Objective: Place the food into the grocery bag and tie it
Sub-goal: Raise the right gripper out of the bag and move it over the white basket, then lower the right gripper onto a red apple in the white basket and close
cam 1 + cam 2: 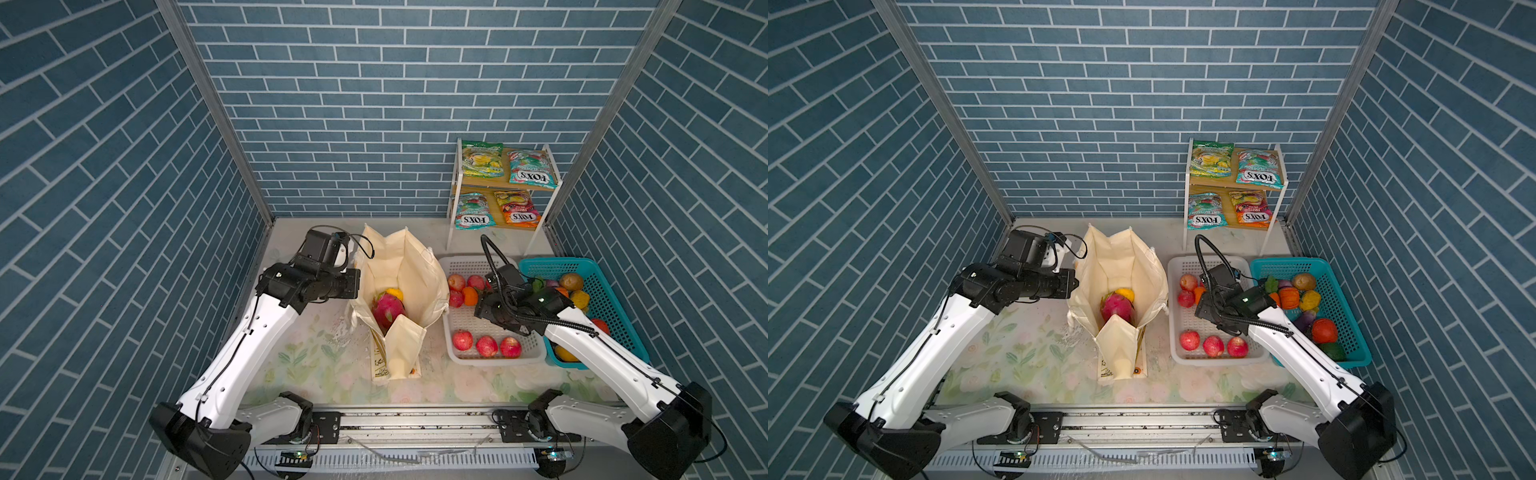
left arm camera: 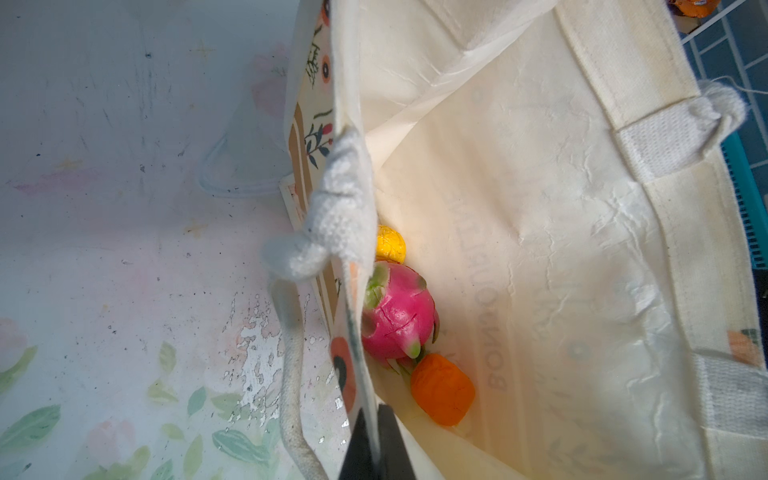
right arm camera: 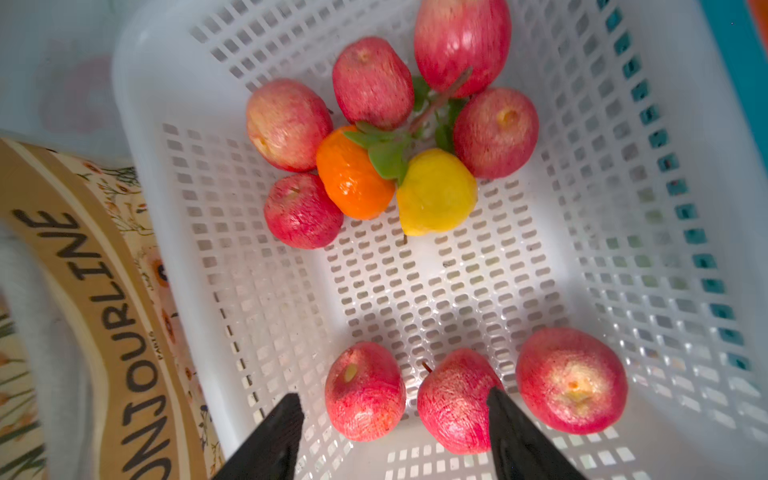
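Left gripper [image 2: 374, 419] we find clenched on the grocery bag [image 2: 540, 249] rim. Right gripper [image 3: 392, 397] stands released, jaws apart over red apples [image 3: 365, 390] in the white basket [image 3: 457, 282].

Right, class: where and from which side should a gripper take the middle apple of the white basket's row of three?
Grip the middle apple across its round widest part, coming straight down and closing front to back. The neighbouring apples sit close on both sides, while the white basket floor looks bare before and behind it.
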You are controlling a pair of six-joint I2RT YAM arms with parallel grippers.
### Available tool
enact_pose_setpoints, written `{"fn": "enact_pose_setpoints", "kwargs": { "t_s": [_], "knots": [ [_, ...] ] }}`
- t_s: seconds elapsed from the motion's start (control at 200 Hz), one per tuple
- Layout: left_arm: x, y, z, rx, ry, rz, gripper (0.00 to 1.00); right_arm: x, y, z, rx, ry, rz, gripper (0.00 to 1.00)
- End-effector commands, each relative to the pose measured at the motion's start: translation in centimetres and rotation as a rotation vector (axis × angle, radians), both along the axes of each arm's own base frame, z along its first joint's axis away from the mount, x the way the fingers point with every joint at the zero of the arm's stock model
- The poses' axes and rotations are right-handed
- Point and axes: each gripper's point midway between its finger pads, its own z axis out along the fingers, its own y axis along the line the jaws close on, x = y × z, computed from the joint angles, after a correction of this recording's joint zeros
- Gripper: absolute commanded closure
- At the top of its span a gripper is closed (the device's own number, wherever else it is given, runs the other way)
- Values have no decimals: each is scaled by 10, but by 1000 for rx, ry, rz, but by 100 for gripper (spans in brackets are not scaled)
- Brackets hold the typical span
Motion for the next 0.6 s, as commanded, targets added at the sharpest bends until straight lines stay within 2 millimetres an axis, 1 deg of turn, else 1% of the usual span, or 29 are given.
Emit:
{"fn": "enact_pose_setpoints", "kwargs": {
  "t_s": [0.0,0.09,0.245,0.42,0.595],
  "knots": [
    [-5,1,-2,11,-1,-8,100,-6,-2,-14,12,65,-71,29],
    [-4,1,-3,10,0,-7,100,-8,-4,-27,-10,94,-73,33],
    [-2,-2,-3,1,4,-10,100,-14,-10,-45,-37,136,-101,33],
    [-1,-2,-4,5,5,-11,100,-19,-20,-54,-65,163,-143,32],
    [-2,-1,-4,6,5,-12,100,-25,-25,-62,-71,202,-178,27]
  ]
}}
